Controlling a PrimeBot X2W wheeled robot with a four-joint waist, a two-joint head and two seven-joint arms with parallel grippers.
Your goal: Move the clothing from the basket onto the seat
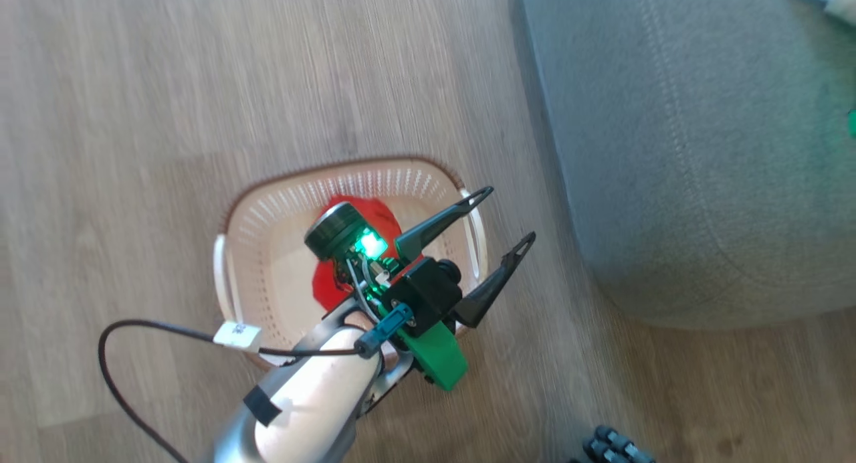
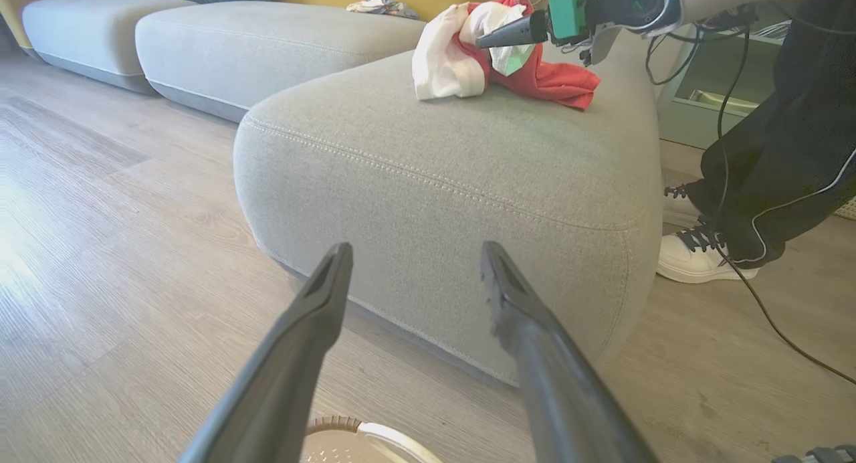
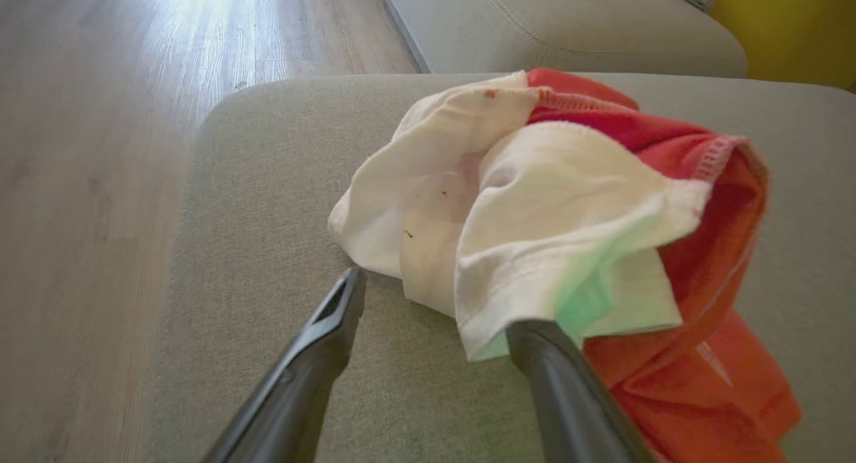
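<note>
Left gripper (image 1: 509, 213) fingers apart, pale forearm extended; right gripper (image 3: 441, 302) fingers spread wide.

The left arm (image 1: 314, 383) is covering much of the plain red garment (image 1: 382, 215) and the near rim of the basket (image 1: 267, 215) — the seat (image 1: 669, 148) is running off the picture's edge. The red-and-white garment (image 3: 568, 235) is hiding one fingertip of the right hand (image 3: 441, 302).

You're looking at a seat (image 2: 435, 182) of matt, finely woven cloth with pale stitching; the red-and-white garment (image 3: 535, 202) on it is soft knit fabric with stitched hems. The basket (image 1: 261, 222) is perforated cream plastic, the floor (image 1: 134, 81) matt wood-grain planks, the fingers (image 2: 294, 362) smooth dark plastic with a slight sheen.
</note>
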